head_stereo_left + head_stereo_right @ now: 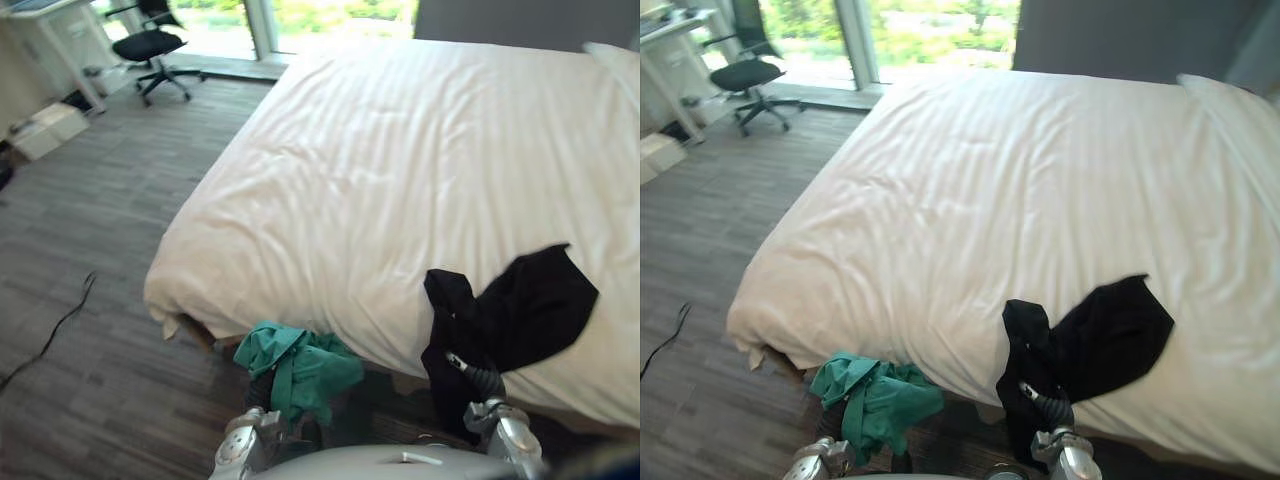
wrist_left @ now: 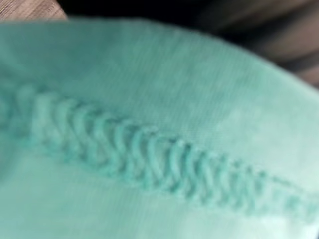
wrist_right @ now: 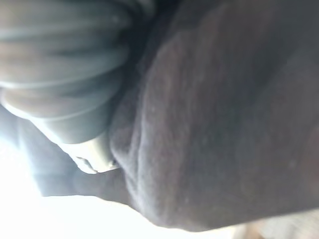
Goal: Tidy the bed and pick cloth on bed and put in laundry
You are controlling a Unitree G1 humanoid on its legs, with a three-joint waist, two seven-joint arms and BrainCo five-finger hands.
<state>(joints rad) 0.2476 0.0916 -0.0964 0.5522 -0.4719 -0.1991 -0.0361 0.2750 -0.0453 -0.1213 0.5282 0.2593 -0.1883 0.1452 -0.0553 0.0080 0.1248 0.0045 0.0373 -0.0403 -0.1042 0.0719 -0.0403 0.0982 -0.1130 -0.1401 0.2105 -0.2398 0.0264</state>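
A crumpled green cloth (image 1: 300, 368) hangs off my left hand, just in front of the bed's near edge and above the floor. Up close, its stitched seam (image 2: 149, 154) covers the left wrist view. A black cloth (image 1: 520, 305) lies on the white duvet (image 1: 400, 170) at the near right edge, one end spilling down over the side. My right hand (image 1: 487, 380) reaches up into that hanging end, and its dark ribbed cover (image 3: 65, 64) and pale metal tip show against the black fabric (image 3: 224, 124). Both hands are at cloth.
The bed's near left corner (image 1: 165, 300) juts over the wood floor (image 1: 90, 230). A black office chair (image 1: 150, 45) and a white desk (image 1: 60, 30) stand far left by the window. A pillow (image 1: 1235, 110) lies at the far right.
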